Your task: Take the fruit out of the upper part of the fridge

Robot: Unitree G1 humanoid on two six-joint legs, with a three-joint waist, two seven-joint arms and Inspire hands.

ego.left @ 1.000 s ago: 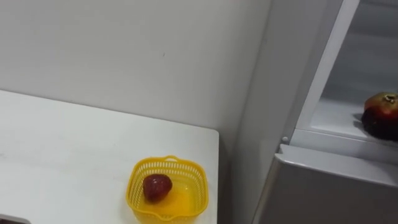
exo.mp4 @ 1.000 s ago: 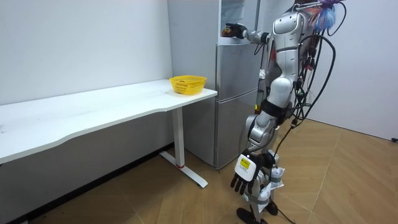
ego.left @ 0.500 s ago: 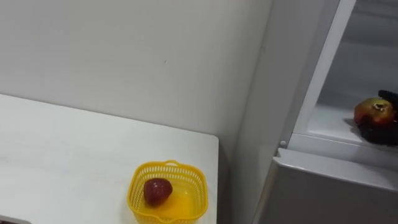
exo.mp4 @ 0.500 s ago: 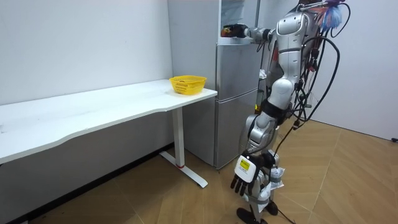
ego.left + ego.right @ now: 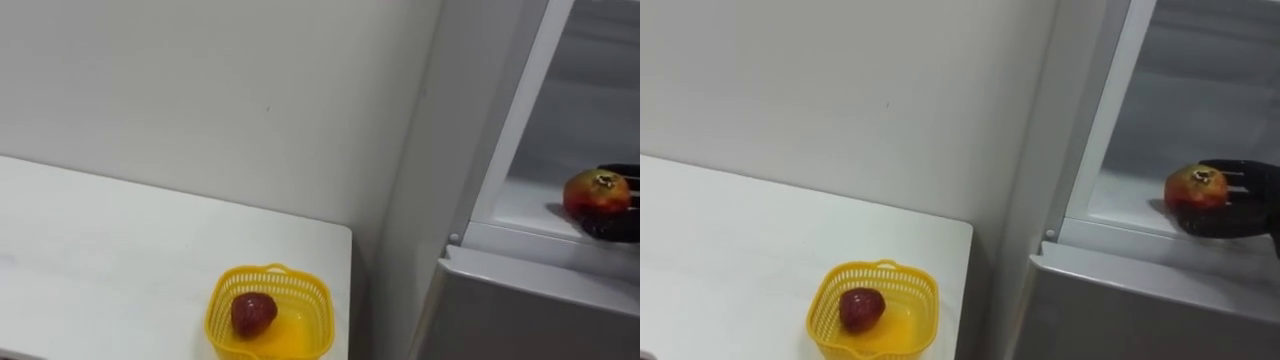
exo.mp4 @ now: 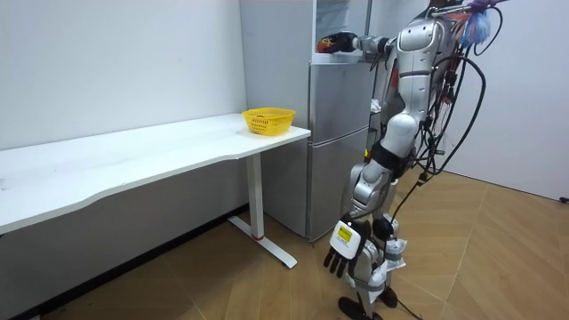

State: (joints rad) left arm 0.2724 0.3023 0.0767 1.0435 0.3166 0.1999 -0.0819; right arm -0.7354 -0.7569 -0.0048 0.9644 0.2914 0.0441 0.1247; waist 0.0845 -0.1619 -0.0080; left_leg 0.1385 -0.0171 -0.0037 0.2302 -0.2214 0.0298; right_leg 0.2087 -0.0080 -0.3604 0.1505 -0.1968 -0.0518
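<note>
Right eye view | pomegranate [image 5: 1195, 188] | cupped in right hand [image 5: 1232, 222]

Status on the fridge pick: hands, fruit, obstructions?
Right hand curled round the red fruit, low over the upper fridge shelf. Left hand open, hanging by the leg. Nothing seen blocking the way out.
</note>
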